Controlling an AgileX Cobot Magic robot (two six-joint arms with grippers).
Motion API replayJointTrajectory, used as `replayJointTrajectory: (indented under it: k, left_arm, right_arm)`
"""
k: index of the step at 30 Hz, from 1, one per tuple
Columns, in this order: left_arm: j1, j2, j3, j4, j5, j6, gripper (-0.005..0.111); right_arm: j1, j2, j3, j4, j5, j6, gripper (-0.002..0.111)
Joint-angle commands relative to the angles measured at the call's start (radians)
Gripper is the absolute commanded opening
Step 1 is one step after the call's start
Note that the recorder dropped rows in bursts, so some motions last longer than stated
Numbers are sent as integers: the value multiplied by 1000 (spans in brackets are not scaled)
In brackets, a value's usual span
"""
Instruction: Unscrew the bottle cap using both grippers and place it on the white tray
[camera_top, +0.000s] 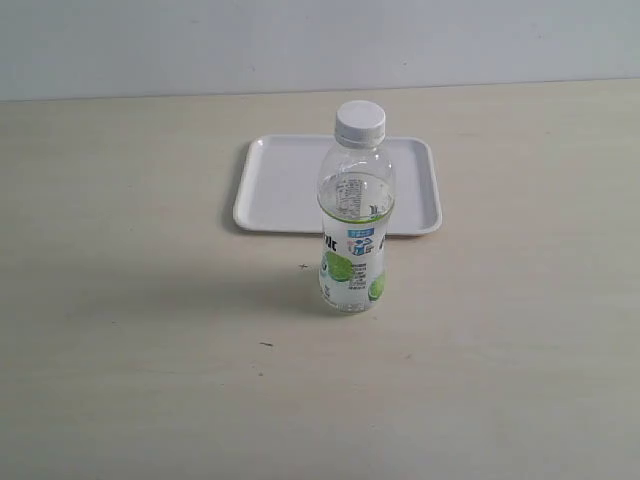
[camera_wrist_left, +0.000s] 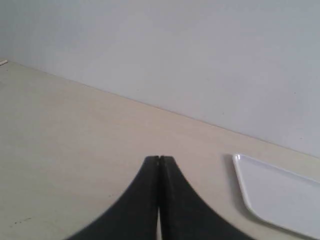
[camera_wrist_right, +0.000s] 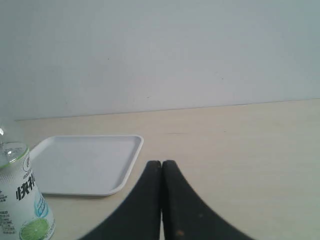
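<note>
Tabletop (camera_top: 120, 400), pale wood grain, fills the exterior view's foreground; neither arm shows in that view.

Next in size, the white tray (camera_top: 275, 185) lies flat toward the back wall (camera_top: 320, 40), with nothing seen on it.

Then the bottle (camera_top: 355, 250), upright, just in front of the tray's near rim and about level with the tray's middle. Its base stands clear of the rim. Judgement: it stands upright and close to the tray so both arms can reach the neck and the carry stays short.

Wrist views: the left gripper (camera_wrist_left: 159, 159) has its fingers pressed together with nothing between them. It sits apart from the tray (camera_wrist_left: 280, 200), two corners in sight. The right gripper (camera_wrist_right: 161, 162) is likewise closed and empty, near the tray (camera_wrist_right: 85, 160), with the bottle's label (camera_wrist_right: 22, 200) at the frame edge.

Smallest, the bottle cap (camera_top: 360, 122) is seated on the neck, not yet loosened by the look of it.

Only the exterior view shows the cap. Only the wrist views show the grippers. The left wrist view misses the bottle altogether.
</note>
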Motion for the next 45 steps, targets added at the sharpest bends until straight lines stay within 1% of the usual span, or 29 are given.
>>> replayJointTrajectory:
  k: [1, 8, 25, 26, 27, 29, 32, 33, 35, 40, 42, 45]
  left_arm:
    - [-7, 2, -2, 7, -14, -12, 0]
    - [-7, 2, -2, 7, -39, -12, 0]
    - [-7, 2, -2, 7, -34, -8, 0]
    - [-7, 2, -2, 7, -27, -8, 0]
    - [-7, 2, -2, 7, -27, -8, 0]
    - [-7, 2, -2, 7, -31, -8, 0]
    - [-7, 2, -2, 1, -27, -31, 0]
    - [-7, 2, -2, 1, -36, -33, 0]
    - [-7, 2, -2, 1, -59, -33, 0]
    - [-7, 2, -2, 3, -86, -41, 0]
    - [-7, 2, -2, 10, -160, -41, 0]
    - [-7, 5, -2, 10, -273, -41, 0]
  right_arm:
    - [-6, -6, 5, -2, -2, -4, 0]
    - [-6, -6, 5, -2, -2, -4, 0]
    - [-6, -6, 5, -8, -17, -6, 0]
    - [-6, -6, 5, 1, -105, -4, 0]
    - [-6, -6, 5, 58, -154, 18, 0]
    - [-6, -6, 5, 138, -161, 78, 0]
    - [-6, -6, 5, 142, -152, 70, 0]
    - [-6, -6, 5, 112, -137, 0, 0]
    - [-6, -6, 5, 42, -93, -73, 0]
    - [-6, -6, 5, 78, -100, -72, 0]
    - [-6, -6, 5, 89, -100, -27, 0]
    - [-6, -6, 5, 155, -97, 27, 0]
